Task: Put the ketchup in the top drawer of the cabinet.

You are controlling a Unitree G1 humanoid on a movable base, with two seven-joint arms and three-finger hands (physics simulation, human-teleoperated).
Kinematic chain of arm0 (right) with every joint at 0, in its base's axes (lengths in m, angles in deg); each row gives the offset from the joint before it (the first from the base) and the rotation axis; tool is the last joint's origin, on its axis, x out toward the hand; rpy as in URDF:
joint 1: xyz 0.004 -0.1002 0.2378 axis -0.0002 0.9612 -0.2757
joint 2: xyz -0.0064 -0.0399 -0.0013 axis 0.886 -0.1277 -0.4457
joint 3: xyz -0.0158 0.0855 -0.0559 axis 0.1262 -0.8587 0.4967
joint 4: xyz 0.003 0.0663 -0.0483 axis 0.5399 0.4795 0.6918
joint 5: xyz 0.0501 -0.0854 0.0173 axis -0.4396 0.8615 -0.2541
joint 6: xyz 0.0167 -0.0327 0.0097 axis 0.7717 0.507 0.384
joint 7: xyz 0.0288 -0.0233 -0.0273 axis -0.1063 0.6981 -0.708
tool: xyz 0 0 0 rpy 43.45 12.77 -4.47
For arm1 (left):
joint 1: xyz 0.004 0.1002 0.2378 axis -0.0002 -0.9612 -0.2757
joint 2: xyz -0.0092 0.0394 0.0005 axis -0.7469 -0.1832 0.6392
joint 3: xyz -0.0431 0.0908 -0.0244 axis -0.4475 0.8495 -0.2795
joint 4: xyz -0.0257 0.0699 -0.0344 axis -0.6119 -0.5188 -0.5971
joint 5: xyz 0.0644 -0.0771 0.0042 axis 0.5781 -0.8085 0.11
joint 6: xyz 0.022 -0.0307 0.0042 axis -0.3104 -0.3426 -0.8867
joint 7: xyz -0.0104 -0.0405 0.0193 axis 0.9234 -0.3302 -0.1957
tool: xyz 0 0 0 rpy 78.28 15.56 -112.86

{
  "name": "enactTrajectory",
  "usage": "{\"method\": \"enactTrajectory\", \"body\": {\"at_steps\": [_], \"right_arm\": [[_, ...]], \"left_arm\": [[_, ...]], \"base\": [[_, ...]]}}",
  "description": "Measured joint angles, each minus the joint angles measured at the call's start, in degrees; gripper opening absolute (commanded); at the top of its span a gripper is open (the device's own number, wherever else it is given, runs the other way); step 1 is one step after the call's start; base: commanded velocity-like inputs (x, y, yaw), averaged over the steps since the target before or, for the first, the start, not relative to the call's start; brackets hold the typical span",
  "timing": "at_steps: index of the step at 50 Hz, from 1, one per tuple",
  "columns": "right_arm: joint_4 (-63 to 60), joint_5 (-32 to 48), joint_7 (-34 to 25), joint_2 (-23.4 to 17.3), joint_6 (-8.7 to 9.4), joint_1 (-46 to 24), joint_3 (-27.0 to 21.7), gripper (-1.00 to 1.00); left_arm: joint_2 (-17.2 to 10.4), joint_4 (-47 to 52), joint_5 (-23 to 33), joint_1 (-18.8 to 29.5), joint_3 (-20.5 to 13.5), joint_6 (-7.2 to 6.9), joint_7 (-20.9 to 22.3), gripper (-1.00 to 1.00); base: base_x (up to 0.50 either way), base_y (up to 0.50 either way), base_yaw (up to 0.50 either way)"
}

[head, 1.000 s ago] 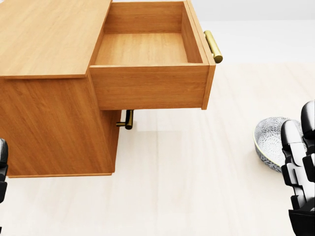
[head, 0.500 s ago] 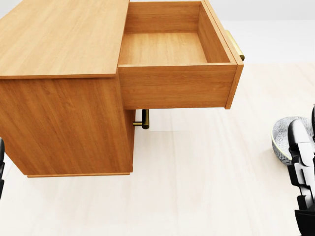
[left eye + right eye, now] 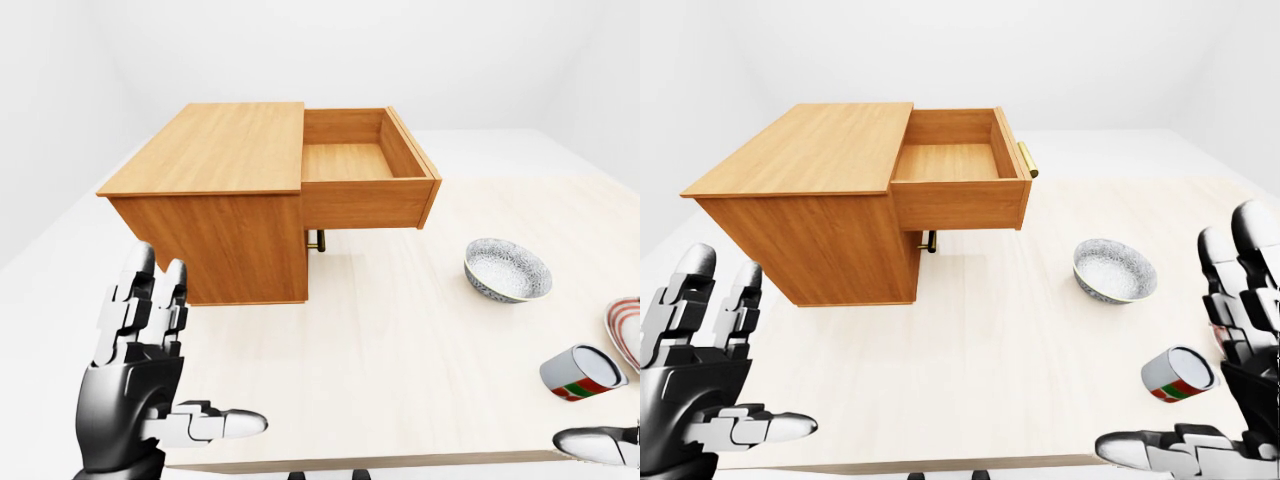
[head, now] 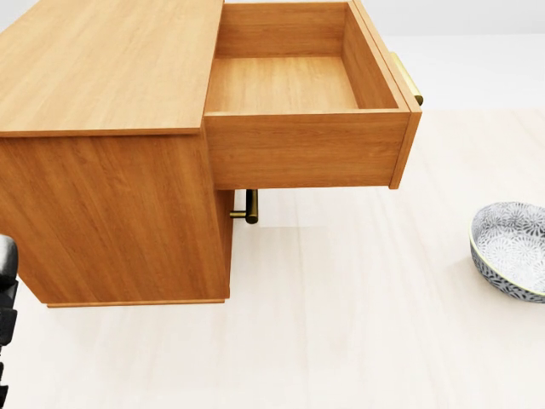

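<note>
— What do I have on the pale wooden worktop (image 3: pixel 400 340) right now?

— A light-brown wooden cabinet (image 3: pixel 215 200) sits at the upper left of my eye views, its top drawer (image 3: pixel 365 170) pulled out to the right and bare inside. A brass bar handle (image 3: pixel 1027 160) shows on the drawer's face, and a second brass handle (image 4: pixel 248 207) peeks out beneath it.

— And the ketchup?

— I think it is the small cylinder with a white rim and red-and-green label (image 3: pixel 1180 375), standing upright near the worktop's lower right edge, well apart from the cabinet. The label is too small for me to read any writing or brand, so I can't be sure.

— Anything else nearby?

— A grey-patterned round bowl (image 3: pixel 508 270) between drawer and cylinder, and a red-striped plate rim (image 3: pixel 628 330) at the right edge of the left-eye view.

— Hands?

— My left hand (image 3: pixel 140 365) is raised with fingers (image 3: pixel 135 295) spread, holding nothing. My right hand (image 3: pixel 1240 340) is likewise spread, just beside the cylinder, not touching it.
</note>
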Motion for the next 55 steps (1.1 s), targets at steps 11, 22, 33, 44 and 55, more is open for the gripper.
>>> {"method": "enactTrajectory", "body": {"at_steps": [11,22,33,44,55], "right_arm": [[15.8,16.9,-20.0,-11.7,0.0,-8.8,-23.5,1.0],[26.4,35.3,-20.0,-16.4,0.0,-16.9,-33.3,1.0],[33.8,42.2,-20.0,-18.0,0.0,-19.4,-36.8,1.0],[38.1,45.1,-20.0,-18.5,0.0,-20.2,-36.5,1.0],[41.9,48.6,-20.0,-18.0,0.0,-21.7,-30.6,1.0]], "left_arm": [[-1.1,-1.5,1.3,0.4,1.7,0.0,-1.7,1.0],[-2.0,-2.1,1.6,0.2,2.7,0.0,-2.9,1.0],[-2.4,-2.5,1.8,0.1,3.2,0.0,-3.4,1.0],[-2.7,-2.8,2.1,0.0,3.7,0.0,-3.9,1.0],[-3.2,-3.5,2.7,0.0,4.7,0.14,-4.6,1.0]], "base": [[0.0,0.0,0.0],[0.0,0.0,0.0],[0.0,0.0,0.0],[0.0,0.0,0.0],[0.0,0.0,0.0]]}}
